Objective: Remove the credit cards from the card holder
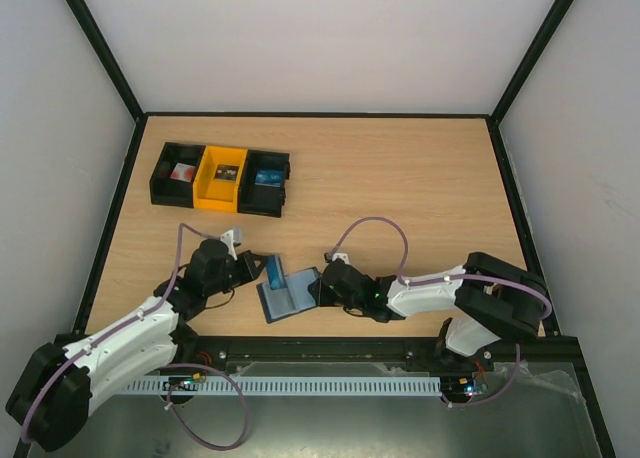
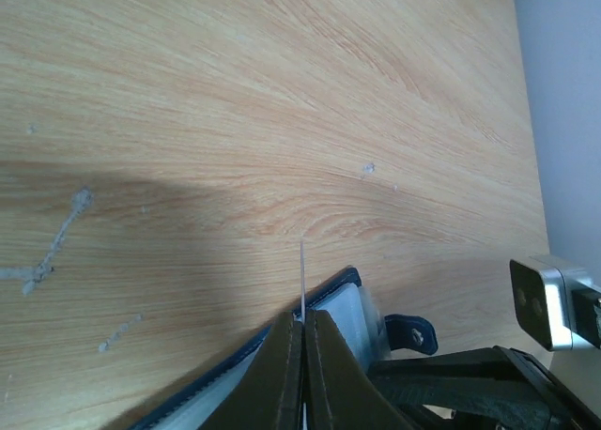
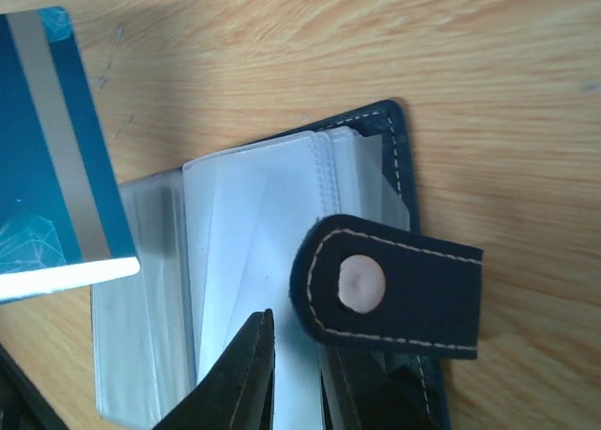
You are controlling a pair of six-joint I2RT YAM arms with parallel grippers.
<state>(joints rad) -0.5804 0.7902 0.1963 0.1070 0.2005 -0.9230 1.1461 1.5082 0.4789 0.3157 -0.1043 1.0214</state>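
pale wood desk (image 1: pixel 400 178) carries everything. near the front edge, the right pincer (image 3: pixel 296 350) is part open at a clear plastic sleeve of the open card holder (image 1: pixel 292 296), whose snap tab (image 3: pixel 390 284) lies folded over the pages. at the holder's left side, the left pincer (image 2: pixel 302 325) is clamped on a teal credit card (image 3: pixel 56 148), which stands on edge. far back left sit black and yellow bins (image 1: pixel 215 202).

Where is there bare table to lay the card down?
Free: the table's right half beyond the right gripper, and the strip between bins and holder. Crowded: near centre, where both grippers meet at the holder, the left gripper holding the card.
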